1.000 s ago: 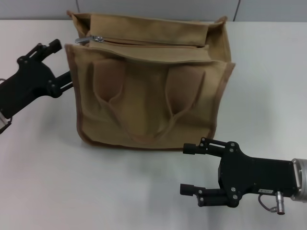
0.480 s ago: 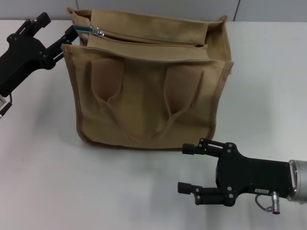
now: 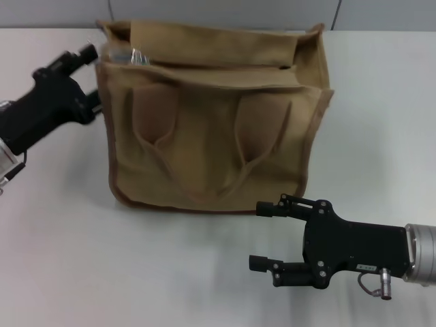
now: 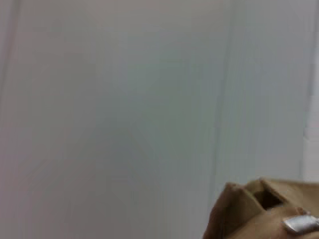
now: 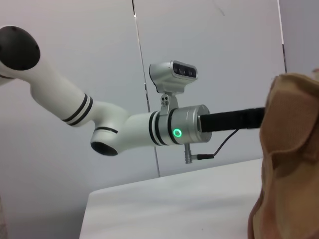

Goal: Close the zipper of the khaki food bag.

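Observation:
The khaki food bag (image 3: pixel 211 136) stands upright in the middle of the white table, handles folded down on its front. The zipper (image 3: pixel 218 65) runs along its top. The silver pull tab (image 3: pixel 136 56) sits at the bag's left end. My left gripper (image 3: pixel 92 78) is open at the bag's top left corner, just left of the tab and touching the bag's end. The left wrist view shows that corner (image 4: pixel 244 209) and the pull tab (image 4: pixel 301 224). My right gripper (image 3: pixel 264 235) is open and empty above the table in front of the bag's right part.
The white table (image 3: pixel 102 272) extends in front of and on both sides of the bag. A grey wall panel (image 3: pixel 225 10) runs behind it. The right wrist view shows my left arm (image 5: pixel 174 132) reaching to the bag's end (image 5: pixel 291 149).
My left gripper shifted slightly by the bag's top left corner and stayed open. My right gripper drifted slightly left, still open.

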